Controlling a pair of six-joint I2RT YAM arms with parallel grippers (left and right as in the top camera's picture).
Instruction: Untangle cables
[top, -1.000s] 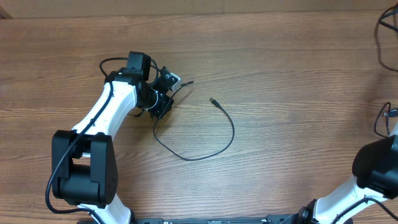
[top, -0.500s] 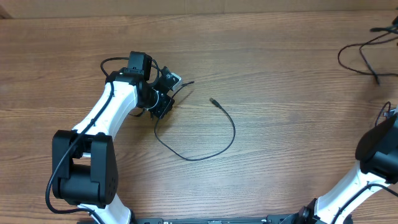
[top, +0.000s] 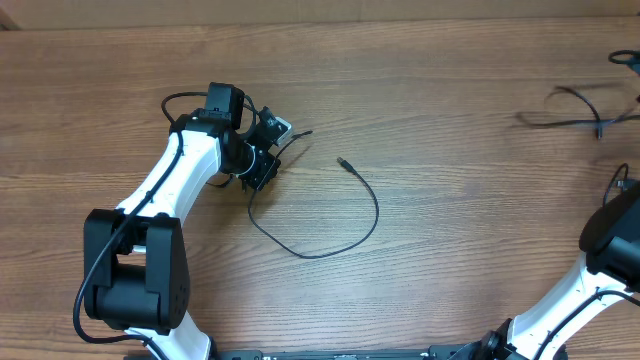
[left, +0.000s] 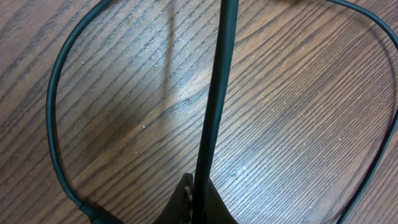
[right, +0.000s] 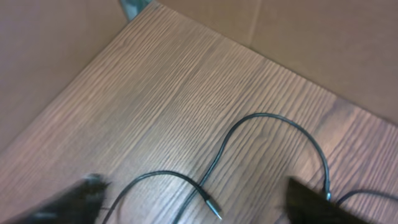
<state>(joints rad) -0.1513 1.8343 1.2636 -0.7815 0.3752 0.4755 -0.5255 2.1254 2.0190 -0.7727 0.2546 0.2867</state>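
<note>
The wooden bench (top: 450, 250) is bare apart from the arms and cords. A tan cardboard-like wall (right: 323, 37) stands along its far edge. The left arm (top: 175, 190) reaches across the left half, and a thicker black wire (top: 178, 98) fixed to it loops out beside its wrist. The right arm (top: 610, 250) sits at the near right corner, mostly out of the overhead view. Nothing lies over the cords in the middle of the bench.

The left end effector (top: 262, 147) is pressed together, pinching the long cable (top: 376, 212). In the left wrist view the cord runs straight up from between the fingertips, and more of it curves round on the wood on both sides. Seen from above, this thin black cord drops from the grip toward the near side, sweeps right in one open loop and curls back to a small plug (top: 343, 160) lying just right of the end effector. A short tail (top: 300, 134) pokes out on the far right of the grip. The loop does not cross itself.

The right end effector (right: 196, 200) has its fingers spread wide, blurred at the lower corners of the right wrist view, with nothing clamped. On the wood between them lie the right cables (right: 273, 118): two thin black strands, one arching high, one lower and ending in a small plug tip (right: 214, 213). Overhead they show as a smeared streak near the far right edge, well apart from the long cable.
</note>
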